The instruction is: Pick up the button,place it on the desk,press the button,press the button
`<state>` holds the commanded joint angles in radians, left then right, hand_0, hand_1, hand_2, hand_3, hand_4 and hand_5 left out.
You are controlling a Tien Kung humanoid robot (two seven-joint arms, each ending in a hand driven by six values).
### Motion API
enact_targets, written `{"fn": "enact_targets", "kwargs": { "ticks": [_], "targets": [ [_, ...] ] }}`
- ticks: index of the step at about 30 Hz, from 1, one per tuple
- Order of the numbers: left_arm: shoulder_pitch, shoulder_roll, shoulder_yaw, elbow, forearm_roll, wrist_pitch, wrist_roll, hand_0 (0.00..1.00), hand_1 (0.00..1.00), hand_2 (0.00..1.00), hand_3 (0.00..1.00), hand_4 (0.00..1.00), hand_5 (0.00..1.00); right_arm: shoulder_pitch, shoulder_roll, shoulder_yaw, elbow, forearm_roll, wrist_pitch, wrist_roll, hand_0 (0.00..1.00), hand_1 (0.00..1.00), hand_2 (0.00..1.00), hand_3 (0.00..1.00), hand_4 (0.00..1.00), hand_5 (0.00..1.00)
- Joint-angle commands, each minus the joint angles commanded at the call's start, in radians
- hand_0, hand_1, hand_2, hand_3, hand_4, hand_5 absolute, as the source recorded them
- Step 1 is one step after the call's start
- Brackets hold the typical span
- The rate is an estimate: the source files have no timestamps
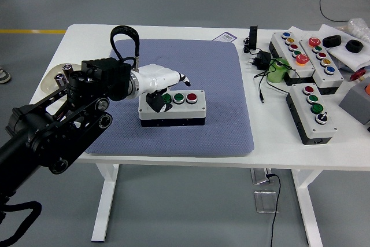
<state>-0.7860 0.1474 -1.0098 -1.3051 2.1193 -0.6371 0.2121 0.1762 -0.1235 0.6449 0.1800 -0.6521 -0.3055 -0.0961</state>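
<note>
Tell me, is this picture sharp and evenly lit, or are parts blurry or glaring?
Head view: light is even and soft, with only faint shadows under the button box on the blue mat; no strong glare on the white table; the left hand and buttons look sharp; table edges bow slightly, suggesting mild wide-angle distortion.
</note>
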Motion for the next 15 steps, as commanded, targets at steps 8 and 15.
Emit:
{"fn": "enact_targets", "kwargs": {
  "ticks": [8,15],
  "targets": [
    [0.066,0.003,-0.114,0.061,-0.119,0.139,-0.006,0.095,0.186,0.243,0.96,0.904,0.437,-0.002,0.001,0.0,0.0,0.0,-0.001,-0.002,0.651,0.566,0.6,0.644,0.266,0.27],
    [0.159,-0.018,-0.18,0.126,-0.423,0.442,-0.035,0.537,0.665,0.681,0.998,0.874,0.91,-0.005,0.001,-0.004,0.0,0.007,-0.002,-0.002,0.651,0.566,0.6,0.644,0.265,0.269]
  ]
}}
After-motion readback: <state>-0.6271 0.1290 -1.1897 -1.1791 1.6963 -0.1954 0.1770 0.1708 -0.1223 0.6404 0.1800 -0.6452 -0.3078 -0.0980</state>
